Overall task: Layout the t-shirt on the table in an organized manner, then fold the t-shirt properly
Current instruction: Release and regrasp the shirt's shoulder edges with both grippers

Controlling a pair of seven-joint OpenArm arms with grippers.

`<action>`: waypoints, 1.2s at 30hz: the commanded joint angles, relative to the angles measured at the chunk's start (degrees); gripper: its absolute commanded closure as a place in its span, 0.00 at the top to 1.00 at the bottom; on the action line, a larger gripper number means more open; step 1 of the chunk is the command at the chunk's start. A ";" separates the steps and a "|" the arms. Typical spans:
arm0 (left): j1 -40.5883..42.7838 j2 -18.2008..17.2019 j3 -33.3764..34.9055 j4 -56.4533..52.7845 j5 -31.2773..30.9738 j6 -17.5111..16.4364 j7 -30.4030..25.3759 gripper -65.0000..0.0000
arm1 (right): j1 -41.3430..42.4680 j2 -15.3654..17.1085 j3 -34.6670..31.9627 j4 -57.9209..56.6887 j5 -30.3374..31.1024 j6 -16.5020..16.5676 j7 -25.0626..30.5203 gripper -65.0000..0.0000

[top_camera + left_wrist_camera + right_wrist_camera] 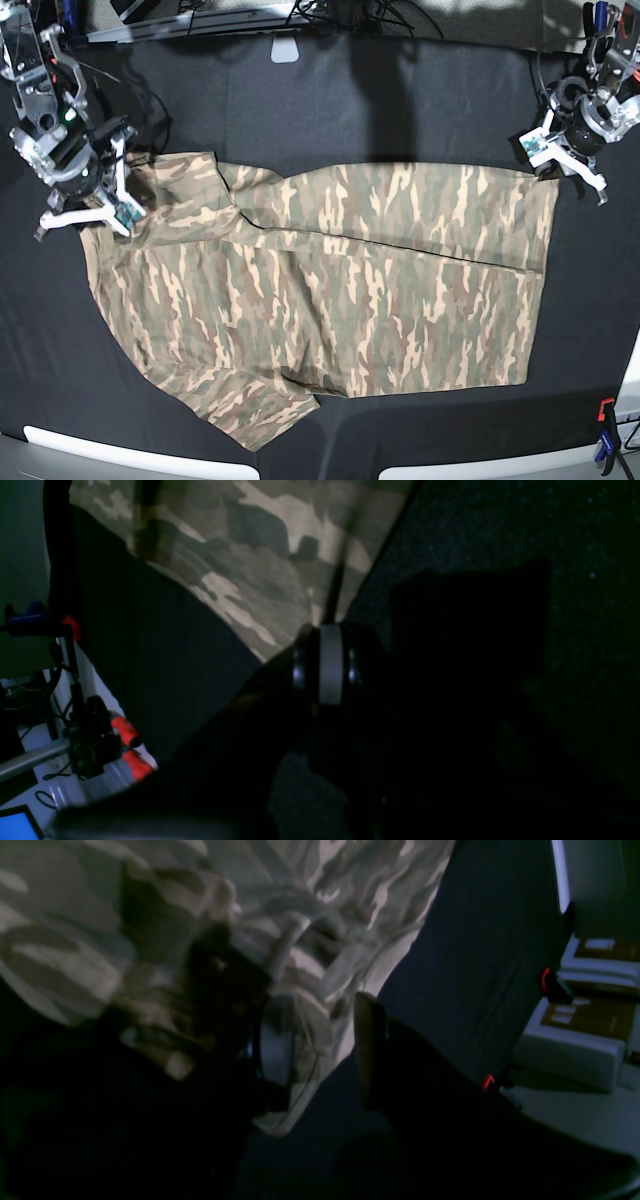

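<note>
And here's the black-covered table [55, 350], filling most of the base view, its far edge showing near the top of the frame. Across its middle lies the camouflage t-shirt [300, 300], spread wide, with a long dark crease or edge crossing it and a loose flap [255, 415] hanging toward the near left. Some folds at the far left are hidden under the right arm [60, 140], itself cut off by the frame. Over on the far right, the left arm [605, 100] is cropped too.

Down to the grippers! The left gripper [330, 632] has its fingers together, clamped on the shirt's far right corner; the tips are dark and blurry. The right gripper [322, 1005] has its fingers apart over bunched cloth at the far left, the lower parts lost in shadow. Smallest, a red-and-blue clamp [607, 440] sits at the near right, partly out of frame.
</note>
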 commanded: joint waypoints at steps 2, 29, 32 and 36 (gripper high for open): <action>-0.15 -0.96 -0.37 0.26 0.31 -0.17 0.37 0.00 | -1.92 0.96 0.66 2.56 -0.04 -0.37 0.59 0.30; -0.15 0.42 -0.37 0.28 0.13 -0.13 0.39 0.00 | 2.78 0.96 -8.79 -17.35 -10.86 4.20 8.63 0.44; -0.13 0.42 -0.37 0.28 0.15 -0.15 0.39 0.00 | 2.75 0.98 -8.90 -17.27 -11.72 1.20 8.57 0.31; 0.04 0.39 -0.37 0.28 0.07 0.02 0.37 0.00 | 1.99 1.20 -8.85 -16.52 -11.69 -0.55 5.62 0.07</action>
